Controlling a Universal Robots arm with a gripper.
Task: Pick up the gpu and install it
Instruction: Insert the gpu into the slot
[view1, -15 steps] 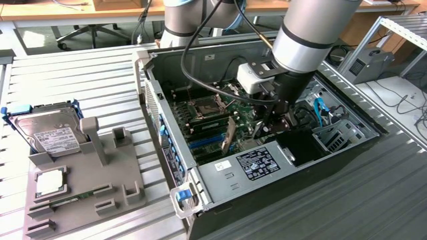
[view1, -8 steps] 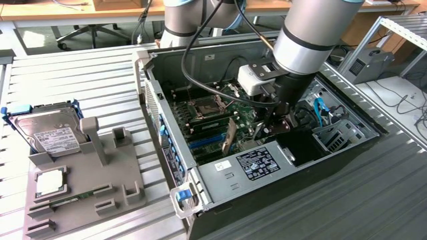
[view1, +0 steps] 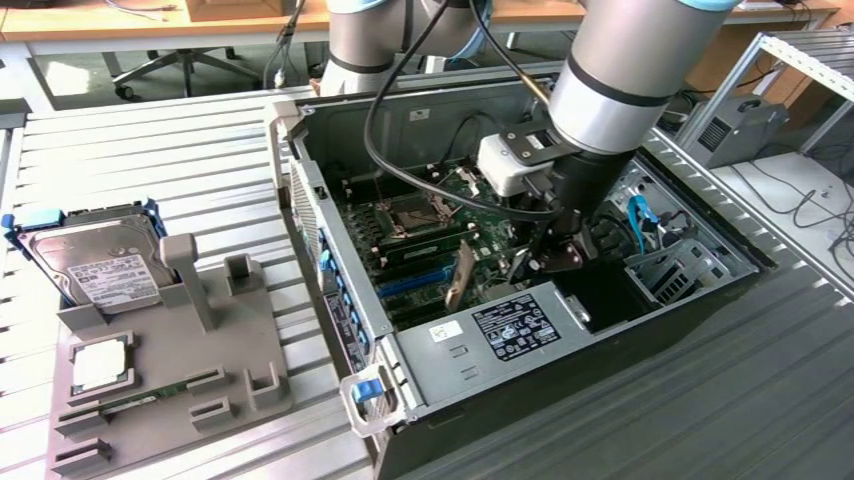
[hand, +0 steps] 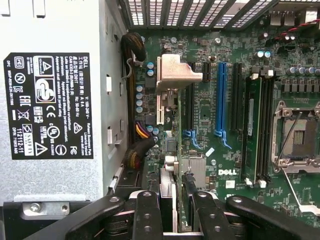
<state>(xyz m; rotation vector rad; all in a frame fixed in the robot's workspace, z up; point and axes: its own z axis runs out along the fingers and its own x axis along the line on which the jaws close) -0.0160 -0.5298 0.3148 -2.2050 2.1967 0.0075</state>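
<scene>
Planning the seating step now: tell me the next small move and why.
Probably ease the graphics card straight down toward the motherboard, keeping it upright. The gripper holds it edge-on just over the board, its silver bracket at the far end, and it looks lined up along a slot. Whether it is already seated is unclear.

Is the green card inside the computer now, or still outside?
Inside. The gpu stands on edge over the motherboard, between the gripper's jaws.
</scene>
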